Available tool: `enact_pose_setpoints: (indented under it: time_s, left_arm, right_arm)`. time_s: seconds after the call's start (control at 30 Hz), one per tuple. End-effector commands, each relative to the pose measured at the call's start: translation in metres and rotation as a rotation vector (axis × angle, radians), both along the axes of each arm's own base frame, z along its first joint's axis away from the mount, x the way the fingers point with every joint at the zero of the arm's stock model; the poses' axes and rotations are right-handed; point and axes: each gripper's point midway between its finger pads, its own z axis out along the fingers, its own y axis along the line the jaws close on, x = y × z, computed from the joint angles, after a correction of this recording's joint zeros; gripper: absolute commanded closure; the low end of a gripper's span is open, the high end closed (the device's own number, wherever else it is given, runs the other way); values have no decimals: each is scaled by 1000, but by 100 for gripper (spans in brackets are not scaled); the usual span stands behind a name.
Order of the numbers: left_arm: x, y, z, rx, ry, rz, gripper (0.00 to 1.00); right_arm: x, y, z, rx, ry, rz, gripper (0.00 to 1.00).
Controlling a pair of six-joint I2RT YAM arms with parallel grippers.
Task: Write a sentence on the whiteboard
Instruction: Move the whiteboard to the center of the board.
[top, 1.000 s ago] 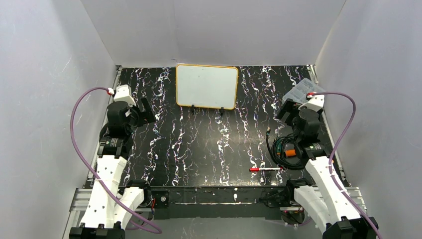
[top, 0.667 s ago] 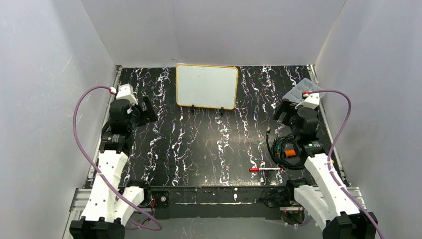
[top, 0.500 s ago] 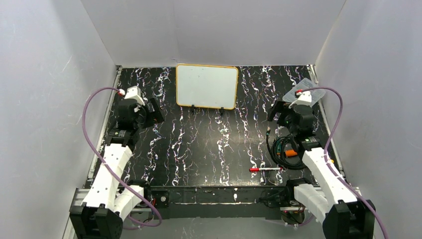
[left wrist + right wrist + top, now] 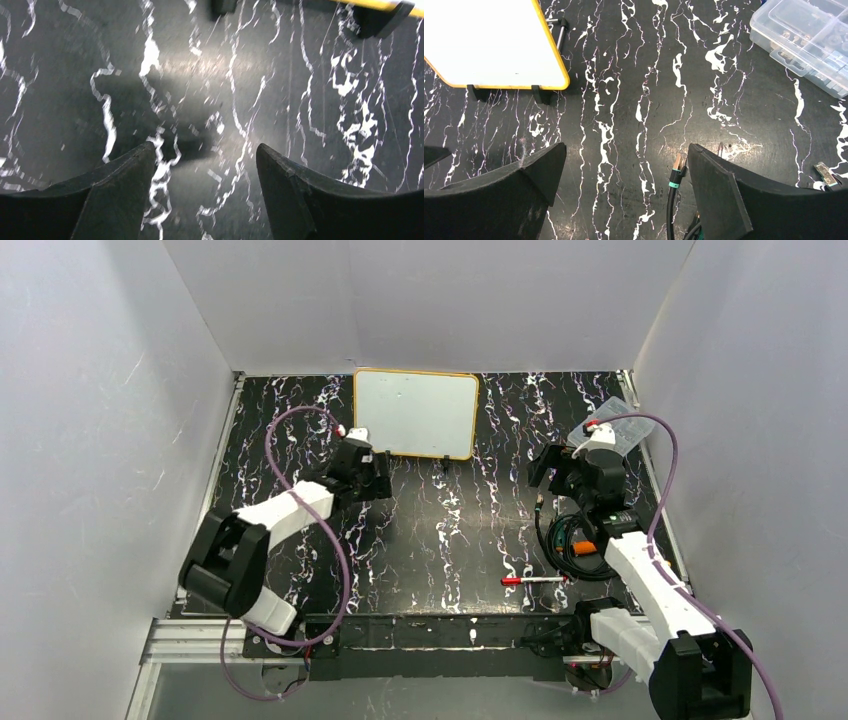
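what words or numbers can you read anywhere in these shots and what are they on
No text can be read in any view.
whiteboard: blank, no writing, only faint specks.
red marker: any print is too small to read.
clear plastic box: no label shows.

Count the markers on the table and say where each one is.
1. The marker lies near the front edge of the table, beside the coiled cable; others may be hidden.
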Motion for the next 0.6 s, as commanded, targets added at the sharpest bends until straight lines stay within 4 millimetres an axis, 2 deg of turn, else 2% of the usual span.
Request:
enact_pose_setpoints:
  time_s: [0.0, 0.2, 0.43, 0.5, 0.57]
  left_arm:
    - [47, -19, 22, 34, -140, 44, 32]
    - [73, -22, 1, 103, -123, 90, 40]
    - [97, -33, -10, 124, -136, 74, 48]
    - [103, -31, -12, 146, -142, 86, 57]
    - [107, -31, -14, 156, -150, 87, 60]
  right_arm:
    - [5, -1, 22, 10, -64, -17, 0]
    - [4, -4, 27, -1, -69, -27, 0]
    - [1, -8, 29, -16, -78, -39, 0]
    - [1, -8, 31, -18, -84, -40, 0]
    - [1, -9, 32, -21, -89, -41, 0]
